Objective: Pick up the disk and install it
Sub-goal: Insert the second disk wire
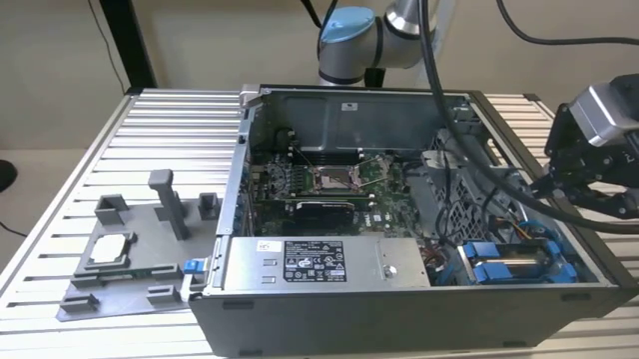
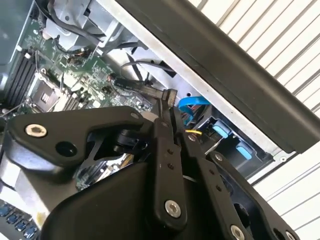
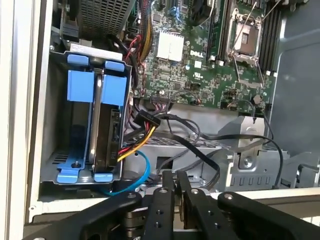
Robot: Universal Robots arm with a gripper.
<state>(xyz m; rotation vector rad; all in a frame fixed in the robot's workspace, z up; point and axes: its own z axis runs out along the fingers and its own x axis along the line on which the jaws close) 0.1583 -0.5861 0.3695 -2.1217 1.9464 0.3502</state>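
The disk sits inside the open computer case, in the drive bay at the exterior view's right front corner. In the first wrist view the disk stands on edge between blue brackets, with coloured cables plugged into its end. My gripper hovers above the case's wall on the exterior view's right, a little apart from the bay. In both wrist views the fingers press together with nothing between them, and the gripper is shut.
A motherboard fills the case floor, and a long grey metal box lies along the front. Cables run between the board and the bay. On the slatted table at the exterior view's left stands a grey fixture holding a small square chip.
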